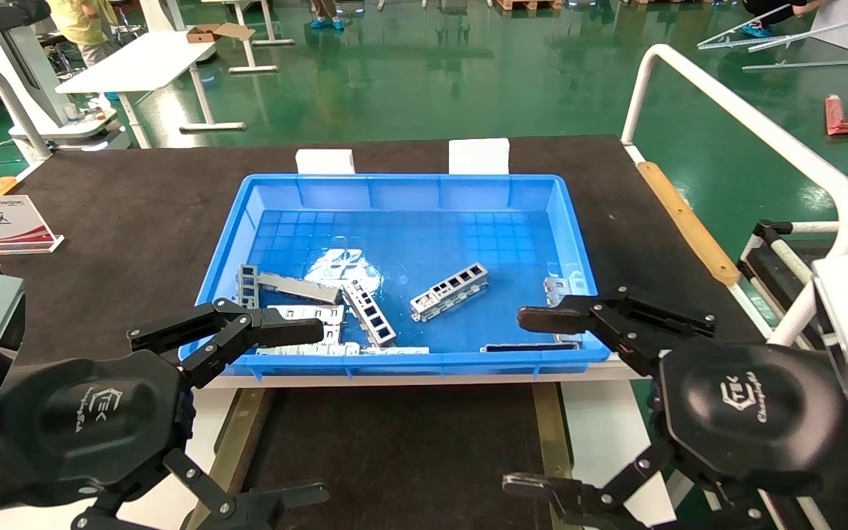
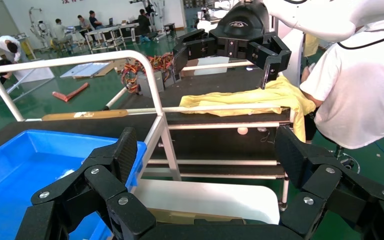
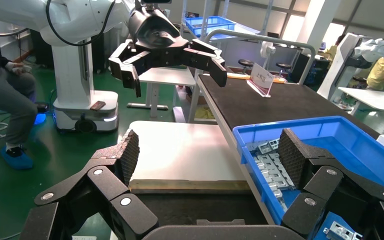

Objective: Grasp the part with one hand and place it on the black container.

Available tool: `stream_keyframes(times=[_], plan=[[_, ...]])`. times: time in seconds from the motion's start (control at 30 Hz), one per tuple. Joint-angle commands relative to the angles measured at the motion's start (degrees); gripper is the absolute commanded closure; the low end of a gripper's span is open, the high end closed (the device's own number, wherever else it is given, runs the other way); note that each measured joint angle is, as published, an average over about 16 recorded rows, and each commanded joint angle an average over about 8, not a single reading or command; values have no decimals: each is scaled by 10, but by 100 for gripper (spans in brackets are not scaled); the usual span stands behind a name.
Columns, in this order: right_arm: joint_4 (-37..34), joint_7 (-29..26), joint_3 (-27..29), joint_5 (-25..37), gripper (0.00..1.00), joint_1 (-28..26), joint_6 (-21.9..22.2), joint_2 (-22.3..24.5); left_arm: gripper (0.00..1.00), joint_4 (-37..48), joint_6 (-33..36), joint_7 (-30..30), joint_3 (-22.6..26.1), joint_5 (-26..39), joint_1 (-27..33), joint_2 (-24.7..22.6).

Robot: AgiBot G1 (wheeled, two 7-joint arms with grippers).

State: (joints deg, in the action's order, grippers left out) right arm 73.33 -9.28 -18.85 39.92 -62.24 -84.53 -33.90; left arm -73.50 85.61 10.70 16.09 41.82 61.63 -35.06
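Task unstarted: part (image 1: 450,291) lay in blue bin (image 1: 409,188); black container (image 1: 394,442) at 6 o'clock; left gripper (image 1: 247,412) and right gripper (image 1: 534,401) gaped empty.

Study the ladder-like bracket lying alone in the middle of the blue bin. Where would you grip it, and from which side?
Grip the part across its narrow width at mid-length, coming straight down from above. It lies flat and diagonal on the bin floor, clear of the other brackets, so both long edges look free. The open right gripper is probably nearer; its fingers would need turning square to the long axis.
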Motion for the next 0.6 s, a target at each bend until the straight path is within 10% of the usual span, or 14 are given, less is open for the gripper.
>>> stream_keyframes(times=[0.03,0.6], plan=[[0,0,0,0,0,0,0,0,0,0,0,0,0,0,0,0],[0,0,0,0,0,0,0,0,0,4,-40,-11,22,55,12,-34]])
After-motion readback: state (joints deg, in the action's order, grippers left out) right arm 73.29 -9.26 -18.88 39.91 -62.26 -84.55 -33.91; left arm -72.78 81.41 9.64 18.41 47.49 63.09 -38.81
